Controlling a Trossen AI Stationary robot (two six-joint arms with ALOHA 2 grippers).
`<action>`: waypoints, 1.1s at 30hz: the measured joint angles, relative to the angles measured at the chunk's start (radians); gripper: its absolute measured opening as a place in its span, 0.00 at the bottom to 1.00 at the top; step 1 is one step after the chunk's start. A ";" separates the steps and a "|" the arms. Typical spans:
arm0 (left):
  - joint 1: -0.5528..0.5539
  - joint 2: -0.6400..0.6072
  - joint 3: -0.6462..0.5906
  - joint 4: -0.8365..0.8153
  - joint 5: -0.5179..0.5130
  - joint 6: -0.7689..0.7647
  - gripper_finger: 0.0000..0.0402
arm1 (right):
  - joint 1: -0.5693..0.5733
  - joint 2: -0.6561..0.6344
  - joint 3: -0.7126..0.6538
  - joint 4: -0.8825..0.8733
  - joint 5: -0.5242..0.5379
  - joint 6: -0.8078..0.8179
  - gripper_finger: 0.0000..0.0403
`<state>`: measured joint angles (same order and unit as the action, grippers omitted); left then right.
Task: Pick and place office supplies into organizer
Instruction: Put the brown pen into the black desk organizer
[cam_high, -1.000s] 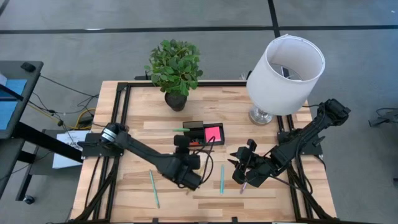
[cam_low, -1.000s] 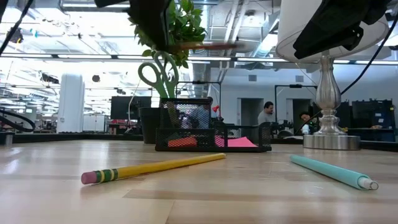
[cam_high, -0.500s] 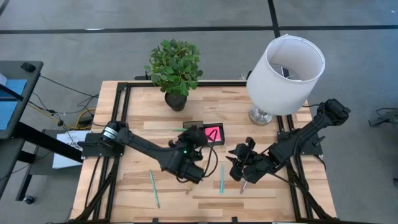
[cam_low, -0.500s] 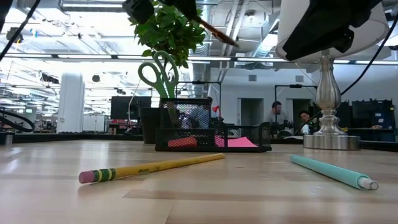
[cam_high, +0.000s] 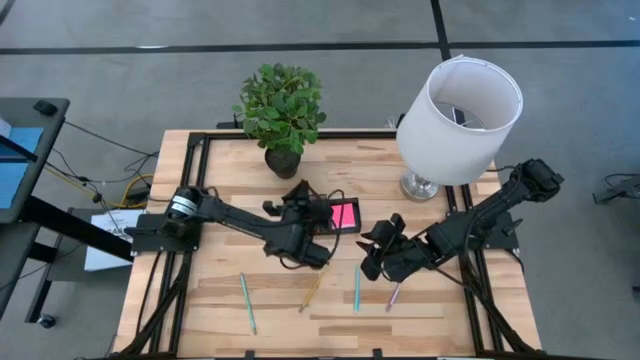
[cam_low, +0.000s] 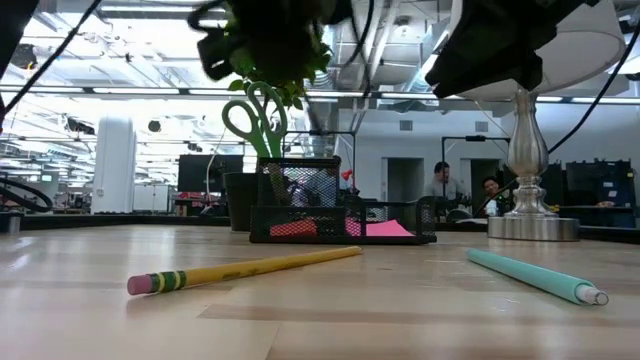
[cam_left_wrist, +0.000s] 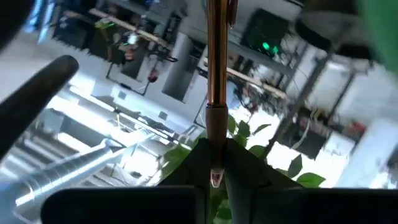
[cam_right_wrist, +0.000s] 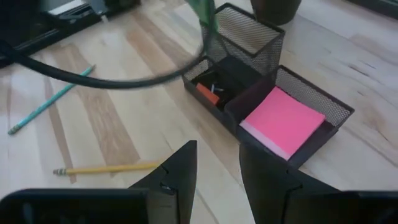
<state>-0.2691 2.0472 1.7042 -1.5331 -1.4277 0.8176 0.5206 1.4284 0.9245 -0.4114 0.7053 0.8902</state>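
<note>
My left gripper (cam_high: 298, 195) hovers above the black mesh organizer (cam_high: 330, 214), shut on a thin copper-brown pen (cam_left_wrist: 216, 74). It shows dark and blurred at the top of the low view (cam_low: 268, 35). The organizer (cam_low: 342, 217) holds a pink sticky-note pad (cam_right_wrist: 283, 121), red bits (cam_right_wrist: 208, 93) and green-handled scissors (cam_low: 255, 115) standing in its cup. My right gripper (cam_high: 374, 256) hangs open, right of the organizer (cam_right_wrist: 249, 81). A yellow pencil (cam_high: 310, 292), two teal pens (cam_high: 247, 302) (cam_high: 356, 287) and a pink pen (cam_high: 392, 295) lie flat on the table. My left gripper pinches the copper-brown pen between its two fingers (cam_left_wrist: 244, 167), at one end of the pen (cam_left_wrist: 215, 163). The pen runs on along the fingers and sticks out past their tips. It is lifted clear of the table, pointing up toward the plant leaves and the ceiling.
A potted plant (cam_high: 282, 110) stands beyond the organizer at the far edge. A white-shaded lamp (cam_high: 460, 118) stands at the far right, its base (cam_low: 532, 226) right of the organizer. A black cable (cam_right_wrist: 93, 74) swings above the table. People sit in the room behind.
My left gripper has carried the pen from the near middle of the table toward the far edge, to above the organizer, and has tipped upward; the pen went from level to slanting. My right gripper has drifted slightly left and toward the far edge.
</note>
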 joint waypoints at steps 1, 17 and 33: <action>0.008 0.000 -0.017 -0.001 -0.003 0.012 0.03 | -0.006 0.000 0.000 0.005 0.000 0.000 0.28; 0.035 -0.006 -0.157 0.056 0.005 -0.049 0.04 | -0.101 0.000 0.000 0.006 0.001 0.000 0.28; 0.004 -0.003 -0.164 0.250 -0.002 -0.028 0.15 | -0.174 0.000 0.000 0.006 0.001 0.000 0.28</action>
<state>-0.2649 2.0442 1.5406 -1.2830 -1.4301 0.7896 0.3471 1.4284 0.9245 -0.4053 0.7063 0.8902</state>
